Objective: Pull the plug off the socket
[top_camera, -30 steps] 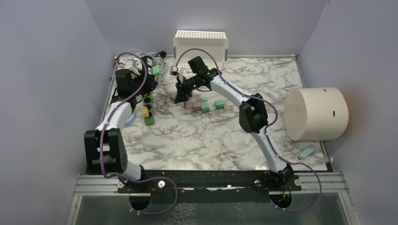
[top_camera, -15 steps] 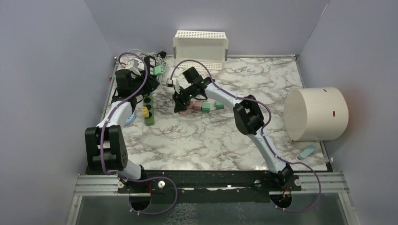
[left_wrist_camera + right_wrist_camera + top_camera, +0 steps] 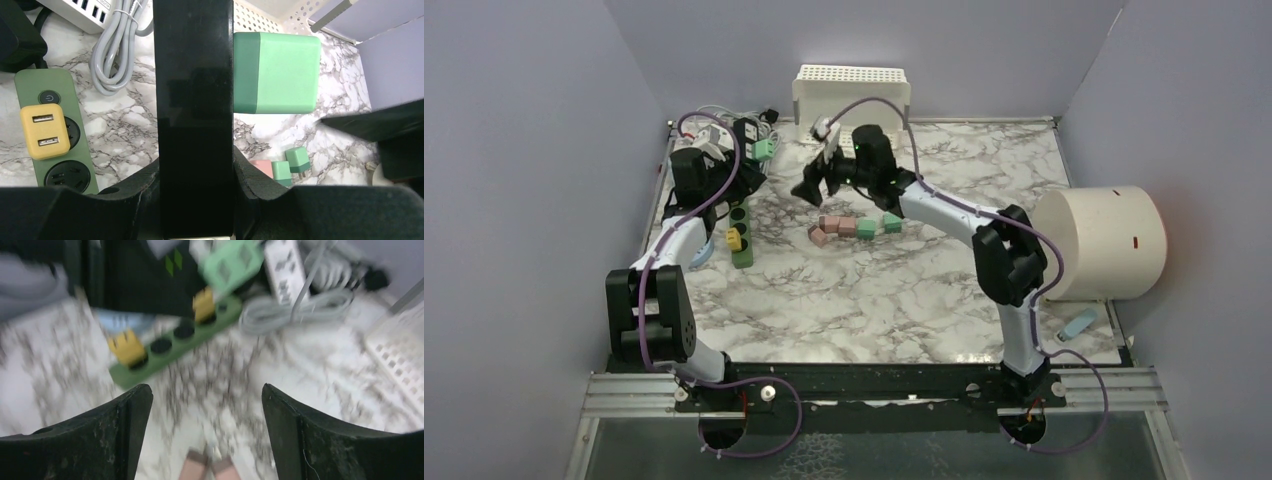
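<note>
My left gripper [image 3: 744,145] [image 3: 195,165] is shut on a black socket block [image 3: 194,100] and holds it upright above the table's far left. A green plug [image 3: 276,72] [image 3: 764,150] sticks out of the block's right side. My right gripper [image 3: 808,187] [image 3: 207,395] is open and empty. It hovers to the right of the green plug, facing it, and the plug shows blurred in its view [image 3: 232,260].
A green power strip [image 3: 742,248] [image 3: 57,85] with a yellow plug [image 3: 44,131] lies below the left gripper. Loose pink and green plugs [image 3: 844,226] lie mid-table. A white power strip [image 3: 90,12], grey cable [image 3: 117,47], white basket [image 3: 852,95] and white cylinder [image 3: 1099,243] are around.
My right gripper dipped to the table, left a pink plug at the left end of the row, then rose and swung back toward the green plug. The left gripper has hardly moved.
</note>
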`<control>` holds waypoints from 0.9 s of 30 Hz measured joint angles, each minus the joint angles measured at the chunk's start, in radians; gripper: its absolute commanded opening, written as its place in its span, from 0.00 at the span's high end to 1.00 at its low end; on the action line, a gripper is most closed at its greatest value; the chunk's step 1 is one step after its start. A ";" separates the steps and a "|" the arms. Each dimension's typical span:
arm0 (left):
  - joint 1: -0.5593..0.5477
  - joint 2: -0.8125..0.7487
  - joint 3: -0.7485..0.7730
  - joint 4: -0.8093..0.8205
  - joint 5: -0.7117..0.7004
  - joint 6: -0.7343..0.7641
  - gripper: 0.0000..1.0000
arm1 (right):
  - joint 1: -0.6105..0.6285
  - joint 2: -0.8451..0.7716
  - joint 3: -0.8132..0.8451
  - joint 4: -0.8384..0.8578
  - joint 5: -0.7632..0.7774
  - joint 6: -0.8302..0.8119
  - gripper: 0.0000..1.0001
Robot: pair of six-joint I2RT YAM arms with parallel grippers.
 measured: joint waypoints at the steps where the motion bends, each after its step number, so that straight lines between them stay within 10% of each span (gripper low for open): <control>1: -0.005 0.000 -0.003 0.004 -0.001 -0.001 1.00 | -0.006 -0.010 0.023 0.033 0.005 0.056 0.19; 12: -0.046 -0.001 -0.037 0.050 -0.003 -0.001 1.00 | -0.035 0.143 0.353 0.145 0.049 0.703 0.22; 27: -0.097 -0.001 -0.064 0.084 -0.031 0.027 1.00 | -0.030 0.278 0.454 -0.031 0.066 0.819 0.38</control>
